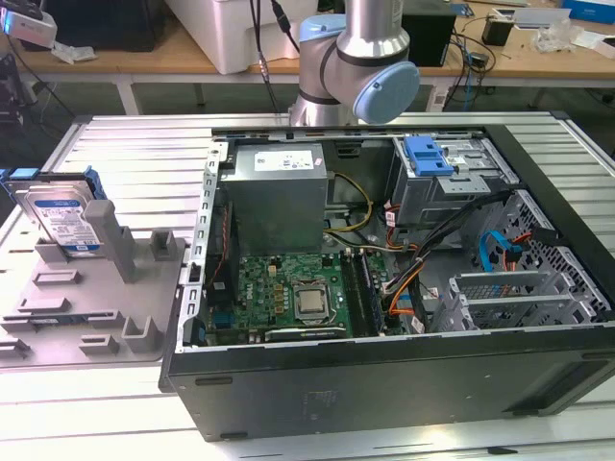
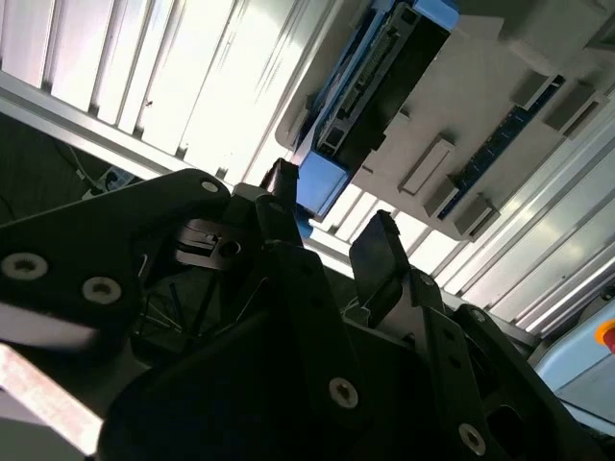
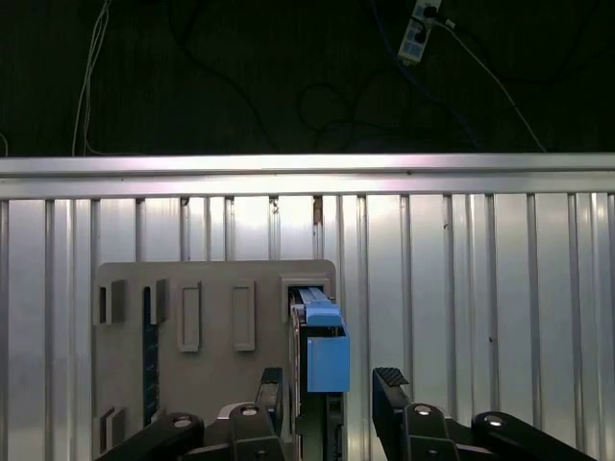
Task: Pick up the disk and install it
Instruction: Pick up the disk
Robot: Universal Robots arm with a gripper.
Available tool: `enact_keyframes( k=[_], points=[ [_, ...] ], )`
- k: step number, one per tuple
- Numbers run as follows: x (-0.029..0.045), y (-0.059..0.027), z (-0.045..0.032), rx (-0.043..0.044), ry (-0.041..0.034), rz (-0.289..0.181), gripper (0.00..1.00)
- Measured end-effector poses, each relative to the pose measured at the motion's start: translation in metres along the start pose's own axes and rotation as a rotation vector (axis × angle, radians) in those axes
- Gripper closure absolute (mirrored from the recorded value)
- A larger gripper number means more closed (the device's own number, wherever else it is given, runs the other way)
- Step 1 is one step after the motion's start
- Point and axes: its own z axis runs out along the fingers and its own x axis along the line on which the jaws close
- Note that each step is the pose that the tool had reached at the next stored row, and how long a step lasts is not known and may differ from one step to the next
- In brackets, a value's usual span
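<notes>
The disk (image 1: 62, 216) stands on edge in a slot at the end of a grey plastic fixture (image 1: 101, 293), on the exterior view's left, well apart from the open computer case (image 1: 336, 394). Its flat silver face is turned to the exterior camera and carries a white label with a blue band. There is print on the label, but it is too small for me to read. A blue plastic carrier frames the metal body and shows along its top and sides.

Inside the case, the grey power supply (image 1: 279, 197) has a pale sticker on its top edge, also unreadable. A green motherboard (image 1: 283, 298) lies below it. A blue tab (image 1: 428, 154) sits on the metal drive cage (image 1: 461, 182) at the far corner. The robot arm (image 1: 356, 58) rises behind the case.

In both wrist views the disk (image 3: 322, 351) (image 2: 375, 86) is seen edge-on, with the blue carrier end nearest the camera. The gripper (image 3: 332, 382) (image 2: 332, 229) hangs apart from the disk with its black fingers (image 3: 389, 384) partly open and holding nothing. The gap between them is broader than the disk's edge. The fixture (image 3: 216, 288) rests on the ribbed aluminium table (image 3: 480, 288).
</notes>
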Motion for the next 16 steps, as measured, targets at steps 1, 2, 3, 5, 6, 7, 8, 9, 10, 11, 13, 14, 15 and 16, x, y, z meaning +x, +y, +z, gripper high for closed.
enact_keyframes(
  k=[1,2,3,5,6,7,8,9,10,11,13,14,15,16],
  points=[
    [0.0000,0.0000,0.0008,0.0000,0.0000,0.000,0.50],
    [0.0000,-0.0001,0.0020,0.0000,0.0000,0.000,0.50],
    [0.0000,-0.0001,0.0028,-0.0001,0.0000,0.000,0.50],
    [0.0001,-0.0002,0.0043,-0.0001,0.0001,-0.001,0.50],
    [0.0001,-0.0002,0.0050,0.0000,0.0000,-0.001,0.50],
    [0.0001,-0.0003,0.0055,0.0000,0.0001,-0.001,0.50],
    [0.0001,-0.0003,0.0061,0.0000,0.0001,-0.001,0.50],
    [0.0001,-0.0003,0.0068,0.0000,0.0000,-0.001,0.50],
    [0.0001,-0.0003,0.0073,0.0000,0.0001,-0.002,0.50],
    [0.0001,-0.0004,0.0079,0.0000,0.0001,-0.002,0.50],
    [0.0002,-0.0004,0.0089,-0.0001,0.0001,-0.002,0.50],
    [0.0002,-0.0004,0.0096,0.0000,0.0001,-0.002,0.50],
    [0.0002,-0.0005,0.0102,0.0000,0.0001,-0.003,0.50],
    [0.0002,-0.0005,0.0109,-0.0001,0.0002,-0.003,0.50]
  ],
)
